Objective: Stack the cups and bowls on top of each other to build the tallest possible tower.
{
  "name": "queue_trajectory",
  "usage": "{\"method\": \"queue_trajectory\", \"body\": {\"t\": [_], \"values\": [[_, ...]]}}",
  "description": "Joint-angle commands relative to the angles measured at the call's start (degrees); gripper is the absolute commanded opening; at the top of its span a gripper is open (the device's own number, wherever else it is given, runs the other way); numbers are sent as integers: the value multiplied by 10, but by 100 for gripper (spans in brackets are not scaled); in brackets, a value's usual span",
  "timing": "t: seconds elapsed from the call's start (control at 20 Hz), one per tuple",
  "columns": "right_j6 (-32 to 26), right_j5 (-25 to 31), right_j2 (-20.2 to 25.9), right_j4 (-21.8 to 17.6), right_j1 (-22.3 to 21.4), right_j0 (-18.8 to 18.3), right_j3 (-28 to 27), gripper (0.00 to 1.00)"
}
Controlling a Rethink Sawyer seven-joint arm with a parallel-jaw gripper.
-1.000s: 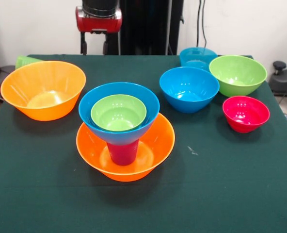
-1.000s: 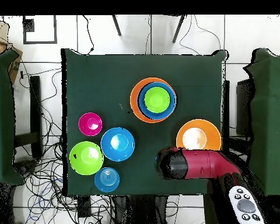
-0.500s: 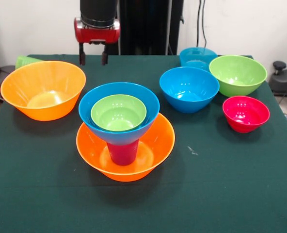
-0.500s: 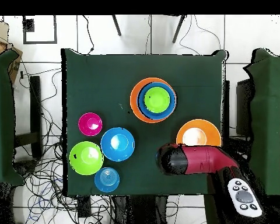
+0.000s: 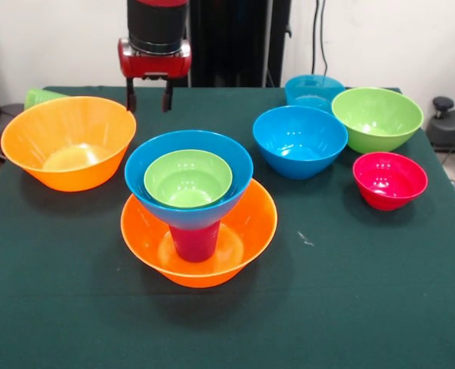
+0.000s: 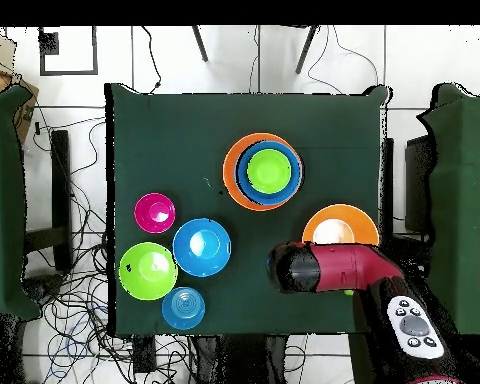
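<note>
Pincer [image 5: 149,98] hangs empty with its prongs parted, as I read it, behind the tower [image 5: 193,219] and beside the loose orange bowl [image 5: 68,141].

A dark green cloth covers the bench [image 5: 350,307]. Directly on it rest seven things: a lone orange bowl [image 5: 68,141] just beside the claw [image 5: 147,96], with a light green cup [image 5: 39,97] lying behind that bowl; an orange bowl [image 5: 199,231] carrying the tower, nearer the camera than the claw; and, well apart from the claw, a blue bowl [image 5: 300,141], a teal-blue bowl [image 5: 313,91], a lime green bowl [image 5: 376,117] and a red-pink bowl [image 5: 390,180].
</note>
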Motion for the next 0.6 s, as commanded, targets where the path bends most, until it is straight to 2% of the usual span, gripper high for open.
{"method": "queue_trajectory", "body": {"t": [0.05,0.4,0.6], "values": [[7,-31,23,-46,27,22,-48,100],[-12,-30,24,-55,12,17,-42,100],[7,-51,9,-78,30,29,-60,100]]}}
